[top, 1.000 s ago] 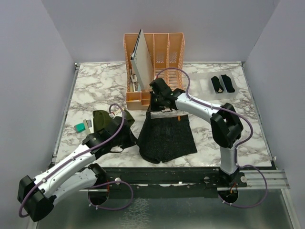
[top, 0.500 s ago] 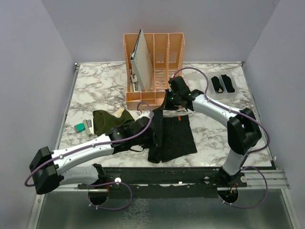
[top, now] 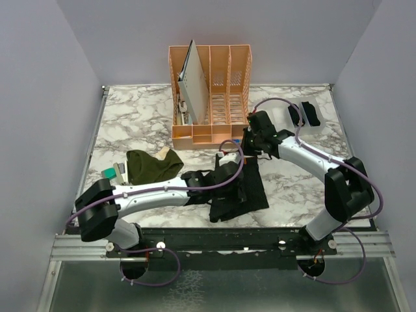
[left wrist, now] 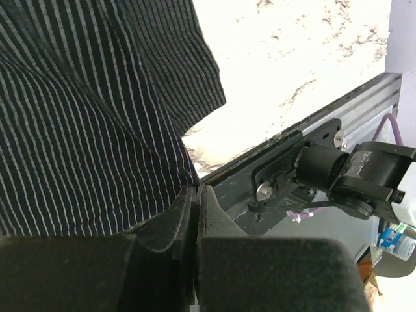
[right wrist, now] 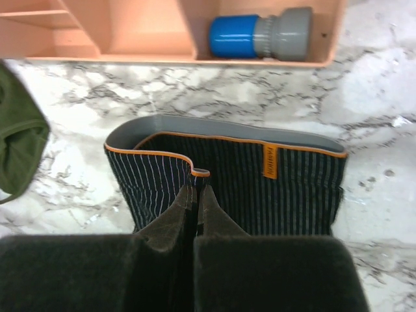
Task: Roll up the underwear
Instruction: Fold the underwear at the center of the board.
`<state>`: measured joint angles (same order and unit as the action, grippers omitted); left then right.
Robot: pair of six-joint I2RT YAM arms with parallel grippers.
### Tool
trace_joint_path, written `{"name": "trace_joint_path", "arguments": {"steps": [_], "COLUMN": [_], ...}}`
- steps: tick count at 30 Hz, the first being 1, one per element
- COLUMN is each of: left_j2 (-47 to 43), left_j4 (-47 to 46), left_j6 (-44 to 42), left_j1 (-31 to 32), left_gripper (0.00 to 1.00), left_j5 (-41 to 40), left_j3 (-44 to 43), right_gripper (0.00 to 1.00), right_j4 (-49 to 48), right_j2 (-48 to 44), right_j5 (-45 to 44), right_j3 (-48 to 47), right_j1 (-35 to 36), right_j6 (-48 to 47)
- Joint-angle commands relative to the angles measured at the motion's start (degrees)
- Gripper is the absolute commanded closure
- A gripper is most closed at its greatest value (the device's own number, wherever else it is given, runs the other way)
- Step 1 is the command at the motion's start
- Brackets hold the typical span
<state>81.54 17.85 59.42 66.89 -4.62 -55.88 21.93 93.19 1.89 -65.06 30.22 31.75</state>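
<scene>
The finely striped black underwear (top: 252,190) lies at the table's front middle, its left side folded over to the right. My left gripper (top: 235,187) is shut on its lower edge; the left wrist view shows the striped cloth (left wrist: 84,117) pinched at the left gripper (left wrist: 195,189). My right gripper (top: 250,147) is shut on the orange-trimmed waistband (right wrist: 195,170), with the right gripper (right wrist: 197,189) pinching it from the near side. The olive-green underwear (top: 151,165) lies flat at the left. Two rolled black bundles (top: 312,114) lie at the back right.
An orange desk organizer (top: 211,97) stands at the back middle; a blue and grey cylinder (right wrist: 260,36) lies in its front tray. A small teal block (top: 108,173) lies left of the olive cloth. The table's metal front rail (left wrist: 292,153) is close in front of the left gripper.
Both grippers moved to the right with the striped underwear's left edge, folding that side over. The left arm has stretched far across the table's front.
</scene>
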Motion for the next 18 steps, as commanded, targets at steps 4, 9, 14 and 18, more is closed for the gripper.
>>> {"name": "trace_joint_path", "arguments": {"steps": [4, 9, 14, 18], "left_j2": [7.2, 10.6, 14.3, 16.2], "left_j4": [-3.7, -5.4, -6.3, -7.9], "left_j6": [-0.1, -0.4, -1.0, -0.7], "left_j1": [2.4, 2.4, 2.5, 2.5], "left_gripper": [1.0, 1.0, 1.0, 1.0], "left_j5": [-1.9, -1.5, -0.9, -0.7], "left_j3": [-6.1, -6.9, -8.1, -8.0], "right_gripper": [0.99, 0.99, 0.99, 0.99], "right_j4": [-0.6, -0.7, -1.5, -2.8], "right_j2": [-4.5, -2.7, -1.5, -0.1], "right_j5": [-4.6, -3.8, -5.4, -5.5], "right_j3": [4.5, 5.9, 7.7, 7.9], "right_j1": [-3.4, -5.2, -6.4, -7.1], "right_j6": [-3.1, -3.5, -2.5, -3.4]}}
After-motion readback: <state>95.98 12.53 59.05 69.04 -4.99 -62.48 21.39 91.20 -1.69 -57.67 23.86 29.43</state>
